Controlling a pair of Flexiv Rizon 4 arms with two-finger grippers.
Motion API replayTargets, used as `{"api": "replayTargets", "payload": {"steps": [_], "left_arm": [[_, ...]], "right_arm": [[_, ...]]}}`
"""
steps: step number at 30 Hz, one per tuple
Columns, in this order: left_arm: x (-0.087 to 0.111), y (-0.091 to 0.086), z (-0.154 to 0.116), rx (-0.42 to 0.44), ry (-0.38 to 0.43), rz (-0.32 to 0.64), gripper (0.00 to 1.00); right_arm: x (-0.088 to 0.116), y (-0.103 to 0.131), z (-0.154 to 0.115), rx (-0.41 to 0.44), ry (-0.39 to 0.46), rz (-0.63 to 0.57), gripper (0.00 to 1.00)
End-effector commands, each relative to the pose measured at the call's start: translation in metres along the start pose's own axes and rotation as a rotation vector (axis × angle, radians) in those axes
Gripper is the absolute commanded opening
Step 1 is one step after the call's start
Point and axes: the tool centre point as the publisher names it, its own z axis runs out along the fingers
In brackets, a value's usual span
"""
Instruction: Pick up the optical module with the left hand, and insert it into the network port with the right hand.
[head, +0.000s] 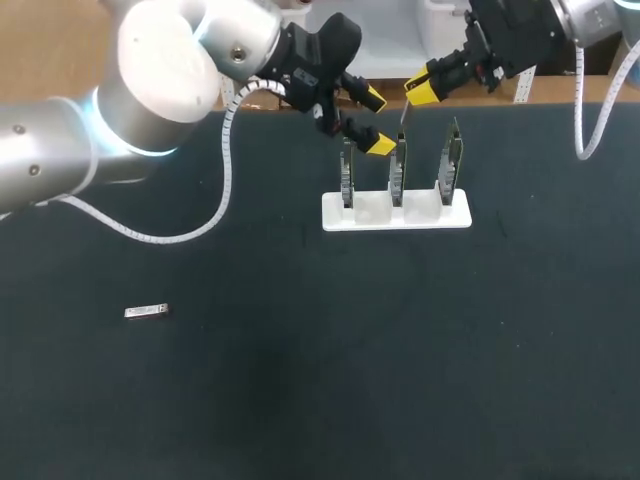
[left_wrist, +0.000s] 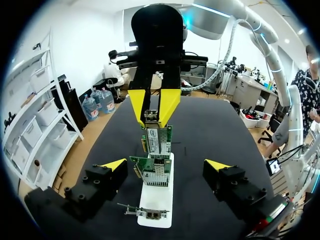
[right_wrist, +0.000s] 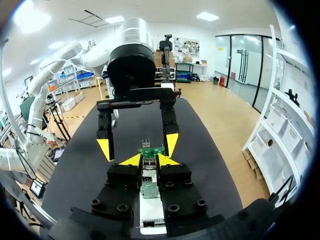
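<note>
While the left fingers (left_wrist: 115, 165) stand open, the right fingers (right_wrist: 131, 160) clamp a silver module (left_wrist: 151, 116) above 3 cards (head: 397, 172).

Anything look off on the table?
Small silver module lies alone on the mat, far left of the card rack, while left tool and right tool are both at the rack. Otherwise nothing odd.
</note>
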Motion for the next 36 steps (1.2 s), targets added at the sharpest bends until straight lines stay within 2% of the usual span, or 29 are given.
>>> {"api": "replayTargets", "payload": {"steps": [1,18,23,36], "left_arm": [[-0.0025,0.0059,0.0019,0.012,0.013,-0.001,1.0],[-0.0025,0.008,0.0029,0.02,0.005,-0.018,1.0],[-0.0025,0.008,0.0029,0.02,0.005,-0.018,1.0],[-0.0025,0.008,0.0029,0.02,0.005,-0.018,1.0]], "right_arm": [[-0.0002,-0.0008,0.0002,-0.002,0.0,-0.002,0.0],[0.0004,-0.0019,-0.0021,-0.03,0.017,-0.01,0.0],[0.0001,-0.0008,-0.002,-0.059,0.041,-0.022,0.0],[-0.0039,0.0011,0.0039,-0.048,0.095,-0.019,0.0]]}}
